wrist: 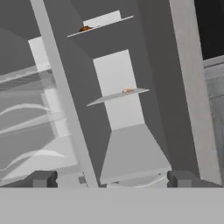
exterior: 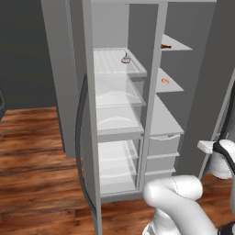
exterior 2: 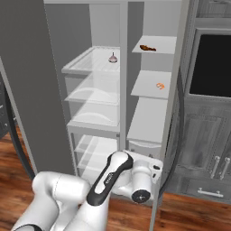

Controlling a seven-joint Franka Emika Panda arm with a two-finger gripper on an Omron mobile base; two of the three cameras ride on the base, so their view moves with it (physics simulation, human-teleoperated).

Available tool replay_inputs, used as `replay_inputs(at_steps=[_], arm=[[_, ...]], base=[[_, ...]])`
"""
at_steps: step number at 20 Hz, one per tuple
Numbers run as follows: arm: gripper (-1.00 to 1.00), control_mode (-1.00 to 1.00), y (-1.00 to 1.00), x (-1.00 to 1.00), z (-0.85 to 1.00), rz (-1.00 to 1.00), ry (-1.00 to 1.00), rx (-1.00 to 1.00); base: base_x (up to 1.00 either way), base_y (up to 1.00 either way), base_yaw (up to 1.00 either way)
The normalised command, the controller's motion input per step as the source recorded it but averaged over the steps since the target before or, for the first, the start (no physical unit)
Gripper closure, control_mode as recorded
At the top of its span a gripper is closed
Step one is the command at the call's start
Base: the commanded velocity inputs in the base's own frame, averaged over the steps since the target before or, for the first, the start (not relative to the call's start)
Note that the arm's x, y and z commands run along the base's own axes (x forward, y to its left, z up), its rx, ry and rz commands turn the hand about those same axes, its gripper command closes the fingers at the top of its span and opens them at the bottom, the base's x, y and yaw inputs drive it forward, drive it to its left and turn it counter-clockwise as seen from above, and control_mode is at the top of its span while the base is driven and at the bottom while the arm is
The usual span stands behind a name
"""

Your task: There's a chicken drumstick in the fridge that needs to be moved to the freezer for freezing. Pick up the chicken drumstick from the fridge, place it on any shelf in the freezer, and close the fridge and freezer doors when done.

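The chicken drumstick (exterior: 166,46) (exterior 2: 147,48) (wrist: 85,29), small and reddish-brown, lies on the top shelf (exterior 2: 159,43) of the freezer (exterior 2: 149,113), the narrow compartment. My gripper (wrist: 111,179) is open and holds nothing. It sits low in front of the freezer's drawers and looks up along the shelves, far below the drumstick. The fridge (exterior: 114,114) stands open beside it with its ribbed white shelves. Both doors are swung wide: the fridge door (exterior: 89,137) to the left and the freezer door (exterior: 206,92) to the right.
A bright orange curled bit (exterior: 165,81) (exterior 2: 159,85) (wrist: 127,90) rests on the second freezer shelf. A pinkish round item (exterior: 125,58) (exterior 2: 113,57) sits on the upper fridge shelf. Dark cabinets and an oven (exterior 2: 210,67) stand to the right; the floor is wood.
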Motion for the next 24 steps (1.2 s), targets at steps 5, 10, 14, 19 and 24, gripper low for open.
replay_inputs(at_steps=[5,10,14,19,24], arm=[[-1.0,-1.0,0.34,0.12,0.01,0.0,-0.09,0.0],[-1.0,-1.0,0.0,-0.28,0.1,0.0,-0.3,0.0],[-1.0,-1.0,-0.54,-0.61,0.05,0.0,-0.3,0.0],[-1.0,-1.0,-1.0,-0.13,0.02,0.0,-0.1,0.0],[-1.0,-1.0,-1.0,0.02,0.37,0.0,-0.09,0.01]], base=[[0.0,0.0,0.0],[0.0,0.0,0.0],[0.0,0.0,0.0],[0.0,0.0,0.0],[0.0,0.0,0.0]])
